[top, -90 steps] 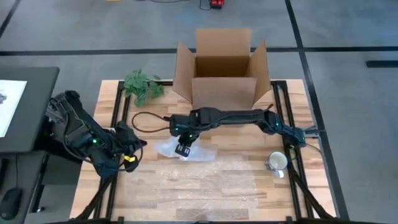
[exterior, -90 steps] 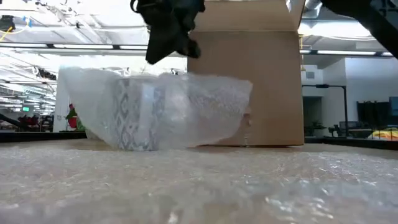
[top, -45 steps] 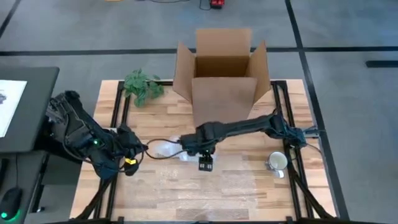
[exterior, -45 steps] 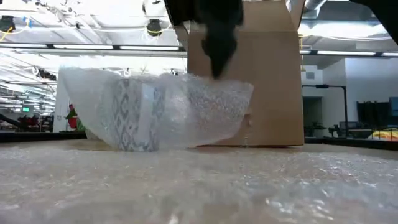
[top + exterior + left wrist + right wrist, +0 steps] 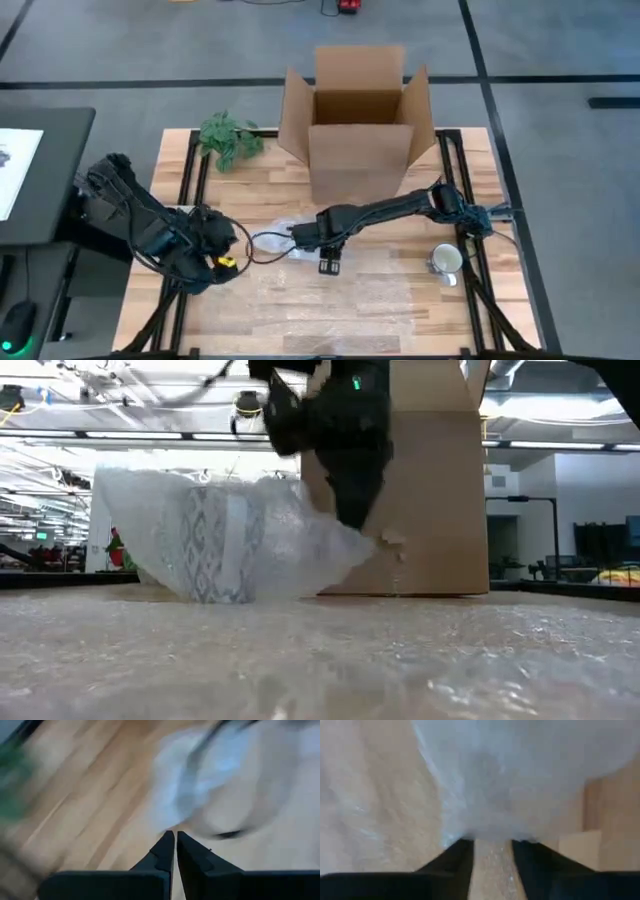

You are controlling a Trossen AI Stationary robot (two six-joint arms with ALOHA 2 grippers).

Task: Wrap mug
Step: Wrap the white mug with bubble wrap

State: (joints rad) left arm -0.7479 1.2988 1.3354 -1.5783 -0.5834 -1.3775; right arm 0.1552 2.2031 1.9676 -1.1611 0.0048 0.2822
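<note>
A patterned mug (image 5: pixel 213 546) stands upright on the table inside a loose bundle of clear bubble wrap (image 5: pixel 270 540), which shows in the high view as the pale bundle (image 5: pixel 282 238). My right gripper (image 5: pixel 330 266) reaches in from the table's right. It is open and comes down on the bundle's right flap (image 5: pixel 345 540). My left gripper (image 5: pixel 226 262) is shut, left of the bundle and apart from it; in its own wrist view my left gripper (image 5: pixel 175 839) holds nothing. My right gripper comes from above with its fingers pointing down, and they push into the bubble wrap's loose right flap (image 5: pixel 492 827). The fingers (image 5: pixel 459 854) stand apart with wrap between and ahead of them. The flap is dented down toward the table, and the mug stays upright.
A flat sheet of bubble wrap (image 5: pixel 330 292) covers the near middle of the table. A bare mug (image 5: pixel 446 260) sits at the right edge. An open cardboard box (image 5: pixel 358 110) stands at the far middle, with a green plant sprig (image 5: pixel 230 136) at the far left.
My right gripper has gone from above the bundle toward the table's near right, then down onto the wrap's right flap, which has sunk from its raised edge. My left gripper has shifted a little toward the bundle.
</note>
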